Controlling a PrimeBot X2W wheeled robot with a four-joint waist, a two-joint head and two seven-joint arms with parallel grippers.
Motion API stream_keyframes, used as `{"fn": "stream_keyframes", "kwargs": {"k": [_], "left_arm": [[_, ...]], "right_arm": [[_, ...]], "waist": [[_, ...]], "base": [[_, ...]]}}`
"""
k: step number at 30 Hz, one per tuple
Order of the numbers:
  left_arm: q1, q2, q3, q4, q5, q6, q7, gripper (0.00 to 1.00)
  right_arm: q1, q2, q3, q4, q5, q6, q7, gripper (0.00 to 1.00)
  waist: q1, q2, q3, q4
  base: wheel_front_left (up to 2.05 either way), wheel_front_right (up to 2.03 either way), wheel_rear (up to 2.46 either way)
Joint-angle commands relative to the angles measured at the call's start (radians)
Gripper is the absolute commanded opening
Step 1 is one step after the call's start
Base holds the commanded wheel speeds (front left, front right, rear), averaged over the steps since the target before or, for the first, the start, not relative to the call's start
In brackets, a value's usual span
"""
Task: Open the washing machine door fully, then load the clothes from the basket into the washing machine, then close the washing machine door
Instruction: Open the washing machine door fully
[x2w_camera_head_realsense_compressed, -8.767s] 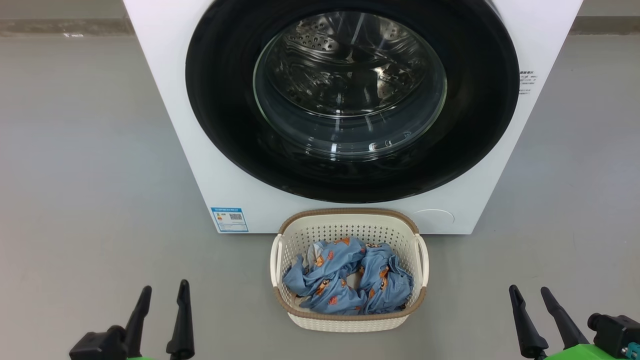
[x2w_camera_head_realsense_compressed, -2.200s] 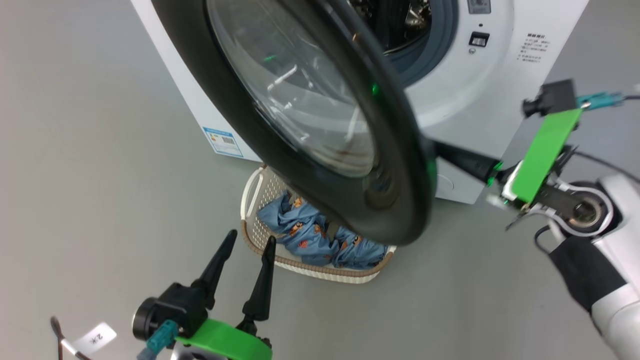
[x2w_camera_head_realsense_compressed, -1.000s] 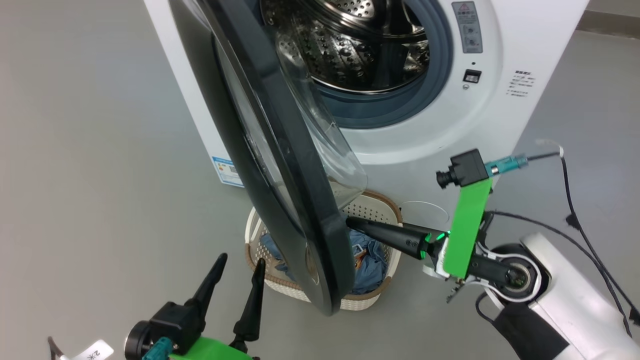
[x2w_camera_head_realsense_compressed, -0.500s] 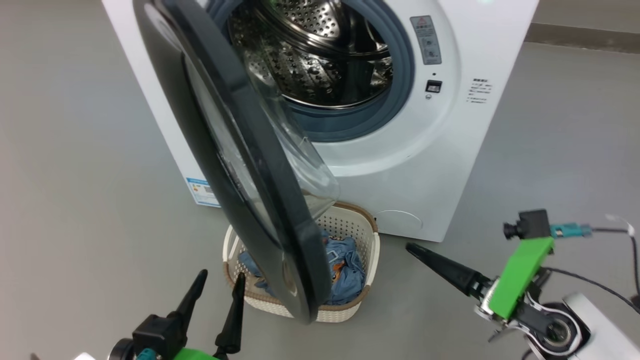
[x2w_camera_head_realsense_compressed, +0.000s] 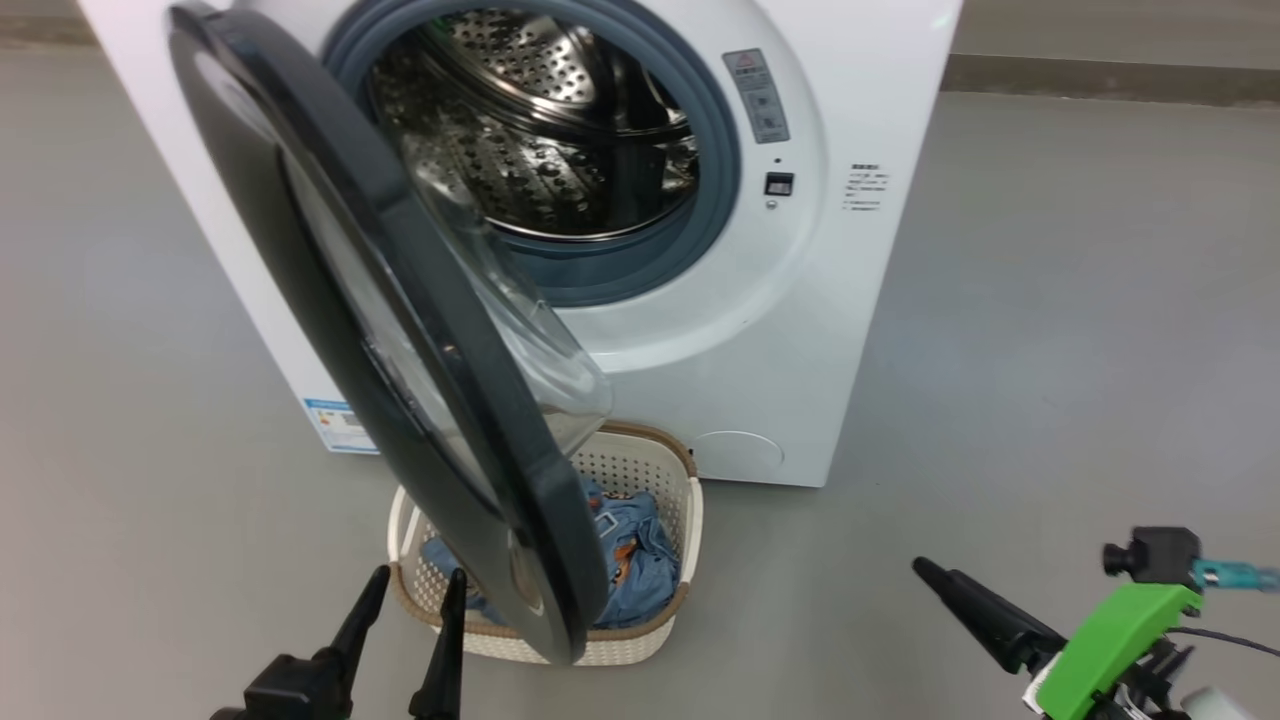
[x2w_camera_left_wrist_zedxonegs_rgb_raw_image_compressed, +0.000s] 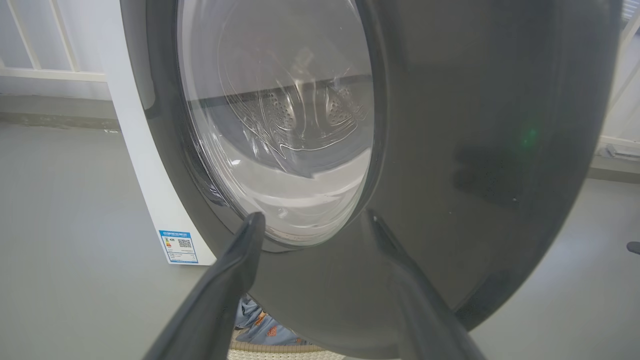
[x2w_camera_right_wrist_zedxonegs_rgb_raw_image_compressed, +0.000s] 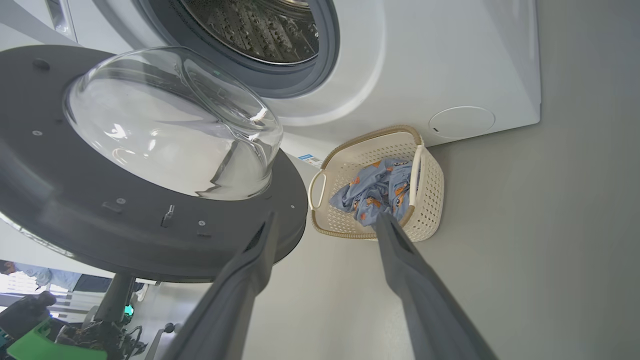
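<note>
The door (x2w_camera_head_realsense_compressed: 400, 330) hangs half open over the basket (x2w_camera_head_realsense_compressed: 690, 500), hiding some of the clothes (x2w_camera_head_realsense_compressed: 630, 550). Our left gripper (x2w_camera_head_realsense_compressed: 418, 572) waits empty by its outer face, jaws apart; our right gripper (x2w_camera_right_wrist_zedxonegs_rgb_raw_image_compressed: 326, 216) is empty too, jaws apart. We'd best push the inner rim near the free edge, slowly, until the door is wide open.

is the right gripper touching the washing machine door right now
Apart. The head view shows a wide stretch of bare floor between the right gripper and the free edge of the washing machine door.
</note>
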Motion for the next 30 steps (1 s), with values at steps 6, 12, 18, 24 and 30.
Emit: {"fn": "stream_keyframes", "kwargs": {"k": [6,12,18,24,30], "left_arm": [[-0.009,0.011,0.05,-0.027,0.011,-0.003,-0.006,1.0],[-0.008,0.013,0.061,-0.028,0.015,-0.003,-0.006,1.0],[-0.007,0.012,0.07,-0.029,0.015,-0.003,-0.006,1.0],[-0.003,0.011,0.074,-0.033,0.015,-0.003,-0.006,1.0],[-0.004,0.011,0.075,-0.034,0.019,-0.003,-0.006,1.0]], "right_arm": [[0.036,-0.072,0.038,0.001,-0.04,0.003,-0.149,1.0],[0.056,-0.141,0.102,0.017,-0.105,0.003,-0.303,1.0],[0.055,-0.173,0.155,0.052,-0.179,0.003,-0.405,1.0],[0.07,-0.132,0.027,0.082,-0.362,0.003,-0.415,1.0],[0.131,-0.052,-0.172,0.056,-0.568,0.003,-0.415,1.0]], "waist": [[0.0,0.0,-0.002,-0.038],[0.0,0.0,-0.001,-0.052],[0.0,0.0,-0.001,-0.063],[0.0,0.0,0.001,-0.069],[0.0,0.0,0.003,-0.068]], "base": [[0.0,0.0,0.0],[0.0,0.0,0.0],[0.0,0.0,0.0],[0.0,0.0,0.0],[0.0,0.0,0.0]]}}
